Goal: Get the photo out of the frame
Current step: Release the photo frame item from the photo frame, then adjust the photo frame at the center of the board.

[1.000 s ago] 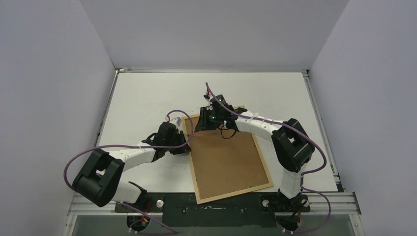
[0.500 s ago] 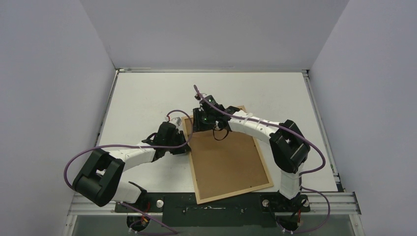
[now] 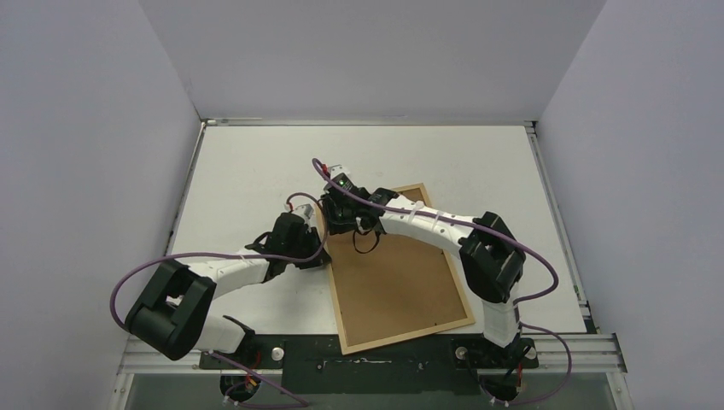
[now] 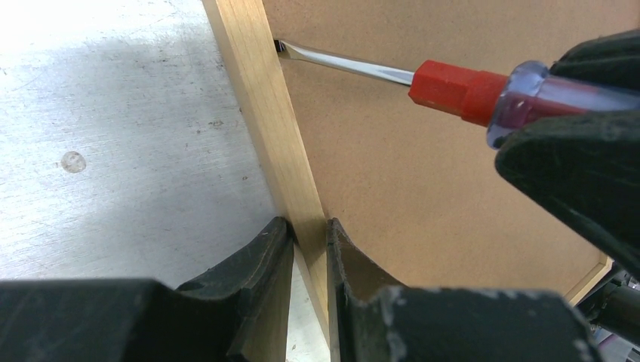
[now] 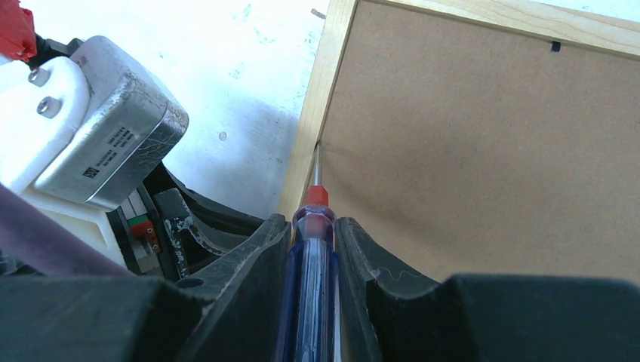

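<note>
The frame of light wood lies face down on the table, with its brown backing panel up. The photo is hidden under the panel. My left gripper is shut on the frame's left moulding, one finger on each side. My right gripper is shut on a screwdriver with a clear blue handle and red collar. The screwdriver's blade tip sits in the seam between the left moulding and the panel, a little beyond my left gripper.
The white table is boxed in by grey walls on three sides. A metal rail runs along the near edge. My left wrist body is close beside the right gripper. A small black tab sits at the panel's far edge.
My right gripper has moved left with the screwdriver, from the frame's far edge to its left edge. The left arm and the frame have not moved.
</note>
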You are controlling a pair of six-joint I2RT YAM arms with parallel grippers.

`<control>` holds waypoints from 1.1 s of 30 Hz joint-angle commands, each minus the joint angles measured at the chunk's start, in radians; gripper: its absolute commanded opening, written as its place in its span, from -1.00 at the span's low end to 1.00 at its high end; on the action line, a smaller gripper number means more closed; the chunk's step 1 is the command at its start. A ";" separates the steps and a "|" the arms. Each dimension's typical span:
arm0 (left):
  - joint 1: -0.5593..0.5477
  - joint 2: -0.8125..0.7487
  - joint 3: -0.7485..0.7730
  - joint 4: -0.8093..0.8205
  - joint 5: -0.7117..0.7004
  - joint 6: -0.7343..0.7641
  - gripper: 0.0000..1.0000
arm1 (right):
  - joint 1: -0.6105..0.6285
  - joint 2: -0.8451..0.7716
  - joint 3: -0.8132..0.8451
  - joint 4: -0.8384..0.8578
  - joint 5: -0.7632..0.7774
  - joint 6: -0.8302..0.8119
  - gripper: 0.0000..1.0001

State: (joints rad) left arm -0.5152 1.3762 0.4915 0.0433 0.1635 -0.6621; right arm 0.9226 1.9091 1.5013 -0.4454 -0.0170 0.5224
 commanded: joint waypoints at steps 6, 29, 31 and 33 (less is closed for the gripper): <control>-0.006 0.001 -0.032 -0.063 0.008 0.030 -1.00 | 0.097 0.031 0.105 0.071 -0.037 0.057 -1.00; 0.032 -0.329 -0.187 -0.089 -0.166 -0.378 -1.00 | -0.258 -0.577 -0.415 0.098 -0.005 0.205 -1.00; 0.032 -0.424 -0.254 -0.060 -0.209 -0.472 -1.00 | -0.276 -0.644 -0.458 0.080 0.006 0.219 -1.00; 0.031 -0.507 -0.289 -0.097 -0.241 -0.517 -1.00 | -0.286 -0.701 -0.492 0.056 0.011 0.228 -1.00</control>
State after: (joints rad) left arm -0.4831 1.0100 0.2581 -0.0330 -0.0147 -0.9825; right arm 0.6621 1.3102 1.0538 -0.3782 -0.0452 0.7063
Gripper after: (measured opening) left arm 0.172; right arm 0.261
